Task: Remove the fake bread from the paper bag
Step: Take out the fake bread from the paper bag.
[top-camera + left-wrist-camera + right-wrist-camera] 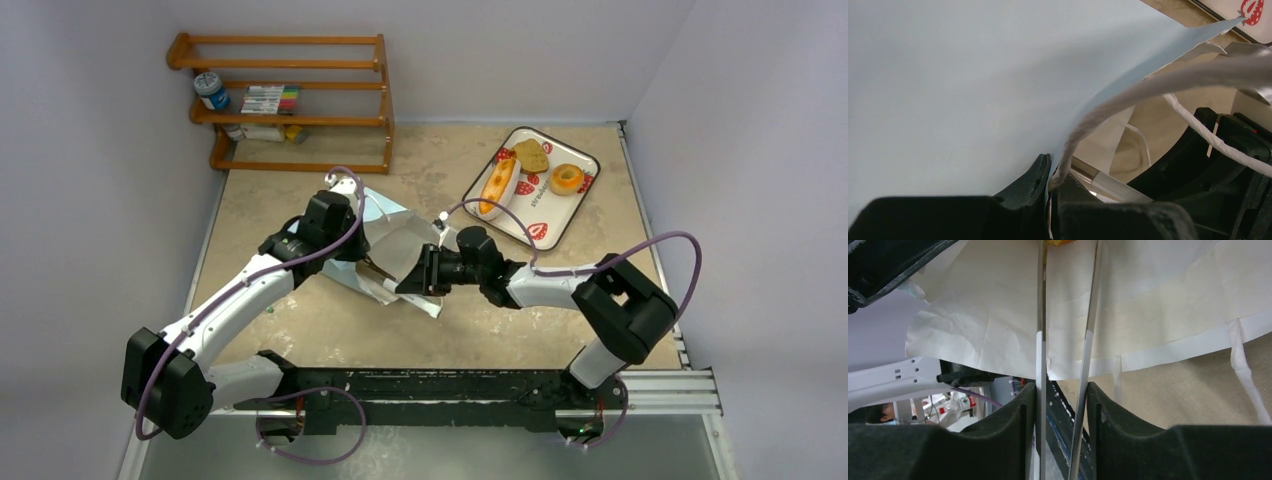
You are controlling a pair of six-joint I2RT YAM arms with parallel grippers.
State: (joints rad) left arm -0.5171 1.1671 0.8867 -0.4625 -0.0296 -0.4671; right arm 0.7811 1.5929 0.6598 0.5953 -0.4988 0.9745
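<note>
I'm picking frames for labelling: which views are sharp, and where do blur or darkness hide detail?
Top external: evenly lit and sharp, with soft shadows around the paper bag. Left wrist: the bag's blue wall fills much of the frame as a featureless blur, and its cord handle is out of focus. Right wrist: the paper creases are crisp, the near jaws dark and soft.

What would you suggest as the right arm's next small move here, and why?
Likely ease the right gripper a touch deeper and squeeze. A golden piece of the fake bread shows just at the tips of its metal tongs inside the paper bag; whether they grip it yet is unclear. The left gripper pinches the bag's edge.
</note>
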